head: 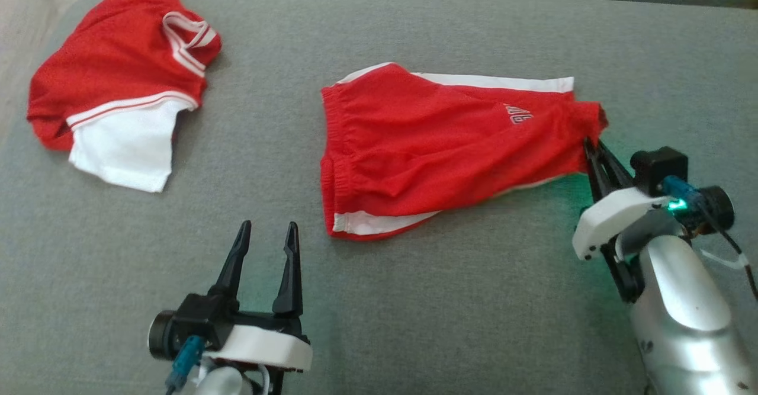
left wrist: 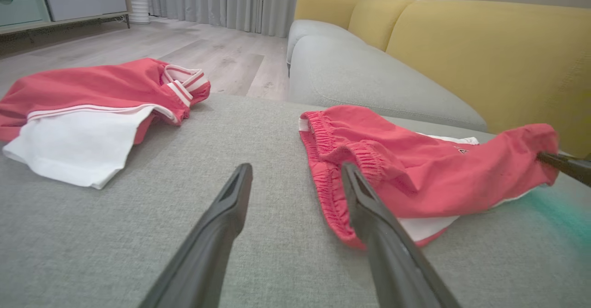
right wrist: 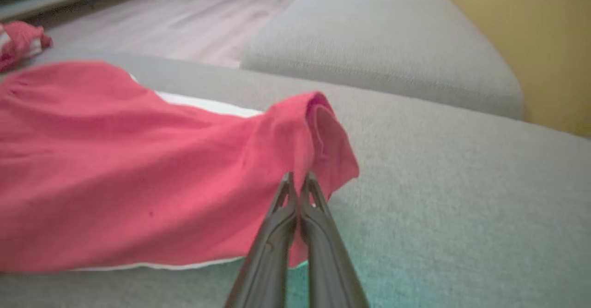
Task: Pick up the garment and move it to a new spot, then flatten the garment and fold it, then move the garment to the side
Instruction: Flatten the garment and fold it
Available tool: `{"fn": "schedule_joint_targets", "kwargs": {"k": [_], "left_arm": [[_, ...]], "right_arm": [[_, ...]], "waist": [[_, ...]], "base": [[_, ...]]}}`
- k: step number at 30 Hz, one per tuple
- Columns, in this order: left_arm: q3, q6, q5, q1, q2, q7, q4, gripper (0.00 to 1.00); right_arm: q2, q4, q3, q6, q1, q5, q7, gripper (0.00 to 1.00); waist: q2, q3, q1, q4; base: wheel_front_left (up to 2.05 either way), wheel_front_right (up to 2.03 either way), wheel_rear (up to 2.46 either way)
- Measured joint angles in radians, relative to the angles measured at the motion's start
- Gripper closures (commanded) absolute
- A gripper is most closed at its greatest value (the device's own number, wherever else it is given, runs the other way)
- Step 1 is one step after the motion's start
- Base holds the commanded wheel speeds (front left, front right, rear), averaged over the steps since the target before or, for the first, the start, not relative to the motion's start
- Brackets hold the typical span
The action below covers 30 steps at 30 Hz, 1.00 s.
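Observation:
The garment [head: 438, 146] is a pair of red shorts with white side stripes, lying on the grey cushion [head: 414, 300] at the middle. My right gripper [head: 592, 146] is shut on the garment's right leg hem, which is bunched and lifted a little; the right wrist view shows the fingertips pinching the red cloth [right wrist: 295, 137] at the gripper [right wrist: 298, 178]. My left gripper [head: 267, 232] stands open in front of the waistband end, apart from the cloth. In the left wrist view the open gripper [left wrist: 295, 172] points past the elastic waistband [left wrist: 332, 160].
A second red and white garment [head: 118, 81] lies crumpled at the cushion's far left, also seen as a red heap [left wrist: 92, 100]. Yellow sofa backrests [left wrist: 485, 54] and a grey seat cushion [left wrist: 360, 77] stand beyond. Wooden floor [left wrist: 184, 45] lies past the far edge.

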Motion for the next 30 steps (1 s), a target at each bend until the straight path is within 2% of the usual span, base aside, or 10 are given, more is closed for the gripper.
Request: {"fn": "schedule_joint_targets", "kwargs": {"k": [4,8,12,15,17,21,26,30], "left_arm": [[0.004,0.0,0.009,0.001,-0.001,0.0,0.0,0.0],[0.008,0.001,0.009,0.007,-0.001,0.0,0.0,0.0],[0.012,0.001,0.009,0.007,-0.001,0.0,-0.001,0.0],[0.012,0.0,0.009,0.007,-0.001,0.0,-0.001,0.0],[0.012,-0.001,0.009,0.007,-0.002,0.0,-0.001,0.0],[0.012,-0.005,0.009,0.004,-0.005,0.0,-0.001,0.0],[0.011,-0.011,0.017,-0.006,-0.016,0.0,0.004,0.0],[0.012,-0.02,0.022,-0.023,-0.029,0.0,0.011,0.0]], "right_arm": [[0.02,-0.138,0.025,0.0,0.056,0.064,0.016,1.0],[0.035,-0.342,0.069,0.0,0.224,0.12,0.095,1.0],[0.035,-0.577,0.071,0.0,0.382,0.134,0.182,1.0],[0.043,-0.729,0.069,0.0,0.43,0.14,0.253,1.0],[0.049,-0.776,0.057,0.0,0.432,0.147,0.288,1.0],[0.05,-0.718,0.013,0.0,0.4,0.145,0.33,1.0],[0.049,-0.496,-0.066,0.0,0.244,0.136,0.328,1.0],[0.042,-0.334,-0.131,0.0,0.118,0.098,0.284,1.0]], "waist": [[0.0,-0.011,-0.0001,-0.03],[0.0,-0.023,-0.0002,-0.064],[0.0,-0.031,-0.0002,-0.091],[0.0,-0.032,-0.0002,-0.096],[0.0,-0.028,-0.0002,-0.091],[0.0,-0.014,-0.0002,-0.069],[0.0,0.009,-0.0001,-0.028],[0.0,0.025,0.0,0.006]], "base": [[0.0,0.0,0.0],[0.0,0.0,0.0],[0.0,0.0,0.0],[0.0,0.0,0.0],[0.0,0.0,0.0],[0.0,0.0,0.0],[0.0,0.0,0.0],[0.0,0.0,0.0]]}}
